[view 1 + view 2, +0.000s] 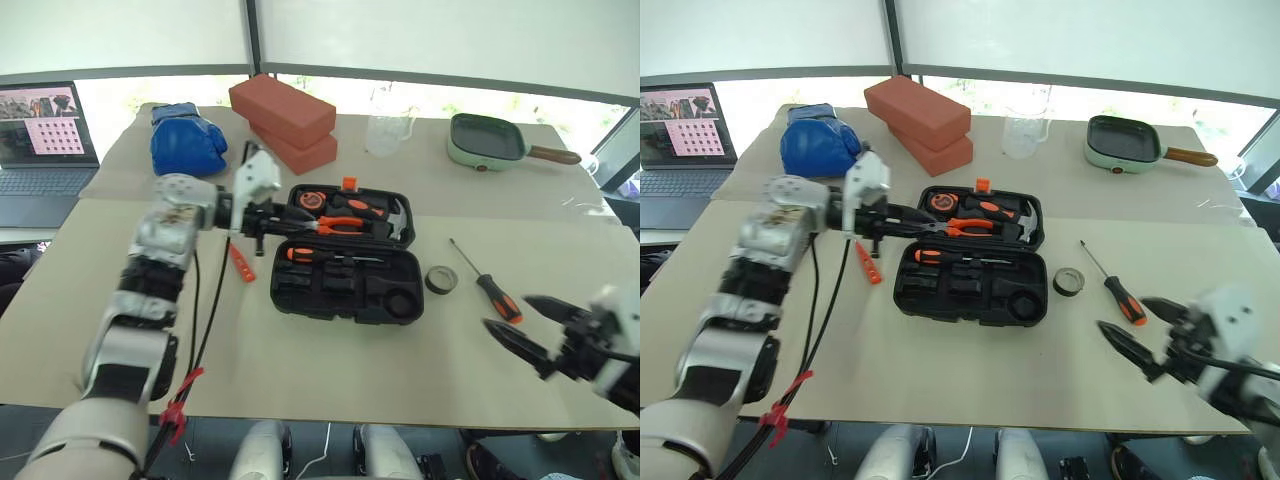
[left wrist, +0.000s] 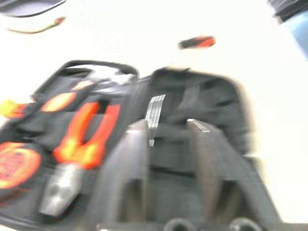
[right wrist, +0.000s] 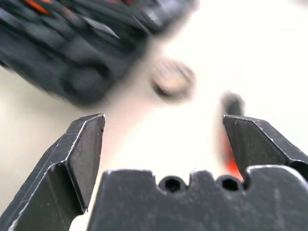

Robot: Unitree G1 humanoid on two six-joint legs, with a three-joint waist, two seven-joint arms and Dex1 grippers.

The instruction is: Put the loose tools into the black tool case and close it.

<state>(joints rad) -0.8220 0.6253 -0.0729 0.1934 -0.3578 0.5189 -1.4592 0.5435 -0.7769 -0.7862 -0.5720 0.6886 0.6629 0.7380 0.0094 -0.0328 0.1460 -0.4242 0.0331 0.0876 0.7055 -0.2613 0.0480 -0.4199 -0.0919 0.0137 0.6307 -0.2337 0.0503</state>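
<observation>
Two grippers flank the open tool case (image 1: 345, 255): the left gripper (image 1: 262, 228), partly open and empty, hangs at its left edge, while the right gripper (image 1: 520, 325), spread wide, sits right of it, seemingly lining up on the screwdriver (image 1: 485, 282) and tape roll (image 1: 441, 279).

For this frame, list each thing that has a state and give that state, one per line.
Flat black moulded-plastic tool case: open, lid flat on the table.
Orange-handled screwdriver in the case: seated in a recess.
Loose orange-and-black screwdriver: on the table, right of the case.
Small black tape roll: flat on the table, outside the case.
Orange utility knife: on the table, left of the case.
Left claw: open, empty.
Right claw: open, empty.
</observation>
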